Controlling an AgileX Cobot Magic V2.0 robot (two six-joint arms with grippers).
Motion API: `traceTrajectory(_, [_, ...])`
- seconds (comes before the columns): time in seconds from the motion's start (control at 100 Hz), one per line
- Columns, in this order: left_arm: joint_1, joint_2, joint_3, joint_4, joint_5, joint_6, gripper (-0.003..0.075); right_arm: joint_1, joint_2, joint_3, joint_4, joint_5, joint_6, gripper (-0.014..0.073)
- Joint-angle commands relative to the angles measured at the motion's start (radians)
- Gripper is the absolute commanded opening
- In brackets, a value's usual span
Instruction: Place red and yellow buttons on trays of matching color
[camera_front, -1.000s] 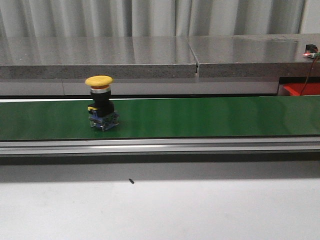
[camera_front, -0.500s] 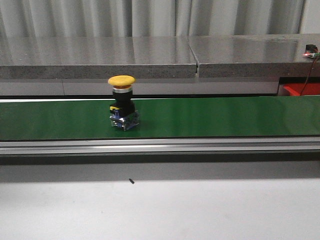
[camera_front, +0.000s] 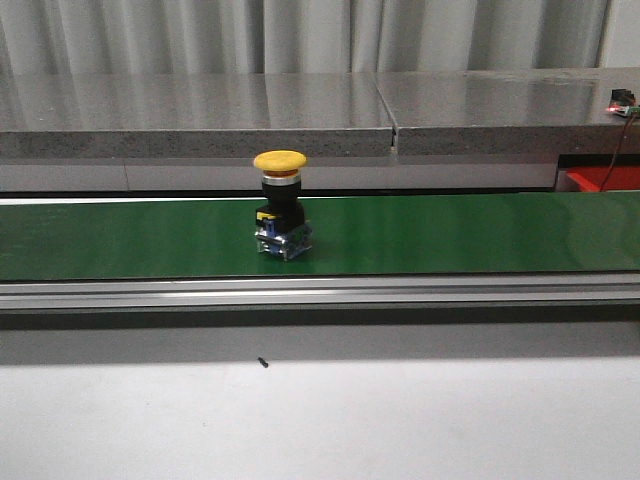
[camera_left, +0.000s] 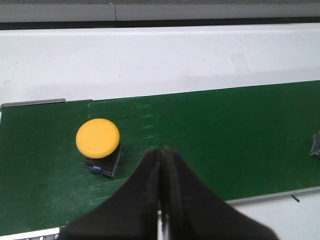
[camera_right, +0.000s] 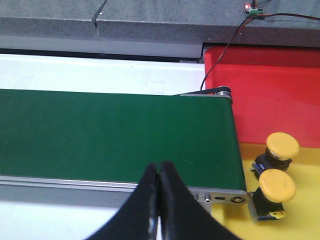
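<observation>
A yellow-capped button (camera_front: 280, 205) stands upright on the green conveyor belt (camera_front: 450, 235), left of centre in the front view. Another shows in the left wrist view (camera_left: 98, 139), beside and apart from my left gripper (camera_left: 161, 150), which is shut and empty above the belt. My right gripper (camera_right: 159, 167) is shut and empty over the belt's near edge by its end. A red tray (camera_right: 270, 90) and a yellow tray (camera_right: 300, 220) lie past the belt's end. Two yellow buttons (camera_right: 281, 146) (camera_right: 276, 186) stand on the yellow tray. No red button is in view.
A grey stone ledge (camera_front: 300, 115) runs behind the belt. A metal rail (camera_front: 320, 292) edges its front, with white tabletop (camera_front: 320, 420) before it. A black cable (camera_right: 225, 55) hangs by the red tray. A small grey object (camera_left: 316, 144) shows at the left wrist view's edge.
The yellow button has travelled to the right along the belt, from the left part towards the middle. Neither gripper shows in the earlier frames.
</observation>
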Motion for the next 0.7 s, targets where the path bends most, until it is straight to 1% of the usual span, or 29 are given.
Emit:
traceTrajectory(0.0, [-0.008,-0.068,0.001,-0.024,-0.042,-0.001,-0.002,0.001,-0.001,-0.026,0.009,-0.07,-0.009,-0.0066])
traceTrajectory(0.26, [-0.008,-0.222,0.099,-0.027,-0.041,0.001,-0.002,0.001,-0.001,-0.026,0.009,-0.07,-0.009,-0.0066])
traceTrajectory(0.48, [-0.008,-0.32,0.113,-0.03,-0.043,0.001,-0.002,0.001,-0.001,-0.026,0.009,-0.07,-0.009,-0.0066])
traceTrajectory(0.69, [-0.008,-0.393,0.147,-0.036,-0.009,0.001,-0.002,0.001,-0.001,-0.026,0.009,-0.07,-0.009,-0.0066])
